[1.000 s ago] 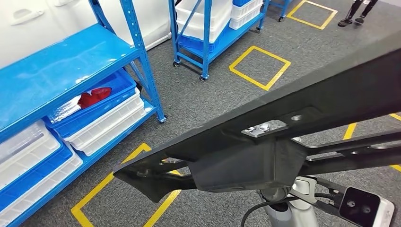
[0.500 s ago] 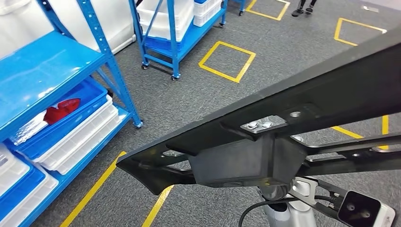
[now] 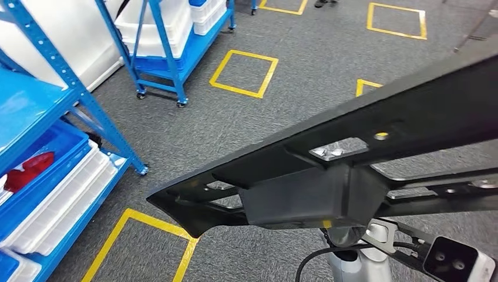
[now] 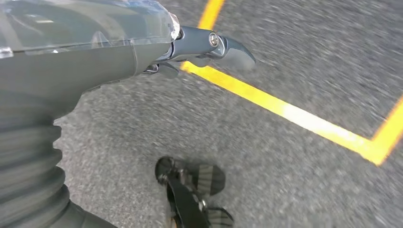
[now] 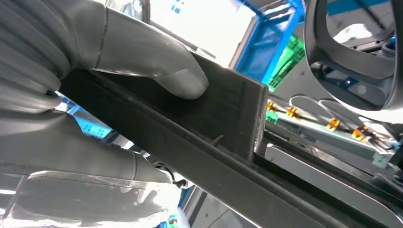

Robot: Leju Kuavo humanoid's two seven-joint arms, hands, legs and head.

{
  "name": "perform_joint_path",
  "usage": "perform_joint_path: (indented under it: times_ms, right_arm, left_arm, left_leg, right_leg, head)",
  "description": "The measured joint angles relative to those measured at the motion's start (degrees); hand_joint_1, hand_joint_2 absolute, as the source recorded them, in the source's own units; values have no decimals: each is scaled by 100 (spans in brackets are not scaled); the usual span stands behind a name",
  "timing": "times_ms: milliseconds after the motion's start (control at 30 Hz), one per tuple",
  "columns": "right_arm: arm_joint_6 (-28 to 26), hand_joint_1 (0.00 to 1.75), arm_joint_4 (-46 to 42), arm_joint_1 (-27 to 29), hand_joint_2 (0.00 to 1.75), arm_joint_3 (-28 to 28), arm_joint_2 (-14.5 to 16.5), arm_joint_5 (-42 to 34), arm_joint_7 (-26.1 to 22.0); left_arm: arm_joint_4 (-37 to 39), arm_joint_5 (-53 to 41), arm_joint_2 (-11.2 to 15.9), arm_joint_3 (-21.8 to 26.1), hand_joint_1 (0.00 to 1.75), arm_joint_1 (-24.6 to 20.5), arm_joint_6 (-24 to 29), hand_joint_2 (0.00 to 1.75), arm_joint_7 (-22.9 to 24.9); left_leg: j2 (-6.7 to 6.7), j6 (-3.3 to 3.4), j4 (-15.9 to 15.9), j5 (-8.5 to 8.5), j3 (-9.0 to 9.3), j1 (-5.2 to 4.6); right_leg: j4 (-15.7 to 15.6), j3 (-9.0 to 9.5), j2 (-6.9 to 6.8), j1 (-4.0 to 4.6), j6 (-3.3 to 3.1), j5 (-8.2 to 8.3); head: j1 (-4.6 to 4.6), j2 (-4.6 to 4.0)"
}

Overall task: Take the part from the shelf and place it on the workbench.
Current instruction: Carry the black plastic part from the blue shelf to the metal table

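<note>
While I am watching the head view, the part is stretching across the lower half of it: a long, flat, matte black piece with a pointed end toward the shelf side, a boxy block under its middle, and cut-out openings. It is hanging in the air above the grey carpet floor, well apart from the shelf. My right hand is clamping it, the grey thumb pressing on one flat black face while the rest of the hand is lying under the edge. My left hand is hanging over the floor beside a yellow floor line; one dark finger is sticking out with nothing visible in it, but I cannot tell how the other fingers are lying.

At the left edge, the blue shelf is carrying a blue bin with something red lying in it, and a white bin is sitting just beneath. Farther back, a wheeled blue rack is holding white bins.
</note>
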Motion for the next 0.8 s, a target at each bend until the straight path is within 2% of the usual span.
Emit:
perform_joint_path:
  times_ms: [33, 67, 133, 200, 233, 267, 333, 367, 400, 433, 467, 500, 567, 600, 633, 700, 733, 800]
  right_arm:
    - [-13, 175, 20, -6, 175, 6, 0, -19, 1]
    - [-34, 175, 44, -18, 175, 15, 0, -37, 1]
    - [-120, 175, 98, -51, 175, 33, -1, -58, 1]
    - [-267, 175, 155, -86, 175, 39, -9, -64, 2]
    - [-336, 175, 180, -104, 175, 38, -17, -74, 2]
    - [-390, 175, 204, -130, 175, 39, -26, -90, 2]
    - [-452, 175, 243, -175, 175, 40, -38, -132, 1]
    - [-473, 175, 261, -187, 175, 40, -44, -150, 1]
    - [-487, 175, 278, -189, 175, 40, -51, -162, 1]
    - [-493, 175, 293, -189, 175, 40, -58, -169, 1]
    - [-491, 175, 306, -191, 175, 40, -66, -172, 2]
    - [-487, 175, 313, -194, 175, 40, -69, -174, 2]
    - [-480, 175, 319, -221, 175, 39, -73, -178, 3]
    - [-475, 175, 320, -242, 175, 40, -74, -179, 2]
    - [-468, 175, 321, -262, 175, 39, -74, -179, 1]
    - [-463, 175, 327, -291, 175, 39, -74, -155, -1]
    - [-474, 175, 331, -306, 175, 43, -73, -134, -1]
    - [-537, 175, 344, -358, 175, 69, -66, -78, 0]
  left_arm:
    - [1, 24, -9, 0, 0, -4, 1, 175, -18]
    - [1, 50, -19, 1, 0, 2, 5, 175, -30]
    - [2, 125, -37, 15, 0, 41, 52, 175, -7]
    - [3, 232, -68, 57, 0, 81, 168, 175, 68]
    - [3, 280, -86, 85, 0, 90, 226, 175, 102]
    - [3, 322, -103, 117, 0, 98, 273, 175, 131]
    - [4, 367, -119, 171, 0, 130, 320, 175, 177]
    - [4, 388, -121, 195, 0, 152, 334, 175, 197]
    - [4, 404, -123, 217, 0, 170, 342, 175, 210]
    - [4, 419, -126, 239, 0, 180, 346, 175, 215]
    - [4, 431, -131, 261, 0, 182, 349, 175, 214]
    - [4, 438, -138, 281, 0, 181, 349, 175, 213]
    - [4, 447, -152, 308, 0, 179, 349, 175, 208]
    - [4, 455, -157, 316, 0, 180, 349, 175, 201]
    - [4, 462, -160, 322, 0, 182, 349, 175, 190]
    - [4, 467, -161, 328, 0, 174, 346, 175, 170]
    - [4, 458, -159, 329, 0, 163, 340, 175, 165]
    - [4, 429, -159, 328, 0, 146, 317, 175, 165]
  left_leg:
    - [-115, 9, -361, 182, 144, 14]
    - [-235, 23, -674, 296, 271, 29]
    - [-391, 70, -930, 318, 380, 32]
    - [-296, 144, -961, 332, 398, 22]
    - [-237, 186, -977, 343, 408, 27]
    - [-174, 226, -995, 355, 418, 30]
    - [-43, 283, -1011, 353, 431, 15]
    - [29, 298, -1011, 345, 433, 0]
    - [100, 303, -1010, 337, 436, -9]
    - [171, 304, -1010, 328, 442, -15]
    - [238, 301, -1010, 315, 454, -21]
    - [299, 294, -1010, 299, 475, -25]
    - [407, 259, -1010, 260, 523, -44]
    - [458, 235, -1012, 243, 540, -56]
    - [511, 210, -1017, 228, 553, -67]
    - [621, 158, -1044, 204, 582, -82]
    - [594, 132, -1029, 173, 594, -78]
    - [359, 93, -718, -37, 479, -69]
  right_leg:
    - [25, -3, 70, -4, 23, -15]
    - [60, -19, 139, -3, 50, -29]
    - [93, -68, 265, -10, 124, -27]
    - [89, -103, 352, -26, 202, -8]
    - [131, -125, 276, -22, 235, -37]
    - [279, -196, 131, -19, 264, -123]
    - [901, -501, -220, -17, 312, -433]
    - [1287, -701, -308, -27, 329, -588]
    - [1569, -852, -345, -35, 338, -667]
    - [1672, -913, -362, -39, 339, -651]
    - [1545, -853, -380, -40, 328, -534]
    - [1209, -677, -426, -32, 304, -347]
    - [421, -262, -666, 35, 221, -73]
    - [179, -140, -752, 73, 178, -19]
    - [79, -99, -791, 105, 144, -24]
    - [42, -101, -659, 102, 90, -6]
    - [5, -83, -596, 86, 66, 10]
    - [-68, -38, -477, 41, 12, 42]
  head:
    - [0, -1]
    - [1, -1]
    - [1, -2]
    - [0, -1]
    - [0, -1]
    - [1, -1]
    - [2, -1]
    - [2, -1]
    - [1, 0]
    - [2, 0]
    - [2, 1]
    - [2, 1]
    - [2, 0]
    - [2, 0]
    - [1, 0]
    - [1, 0]
    - [0, 0]
    - [0, 0]
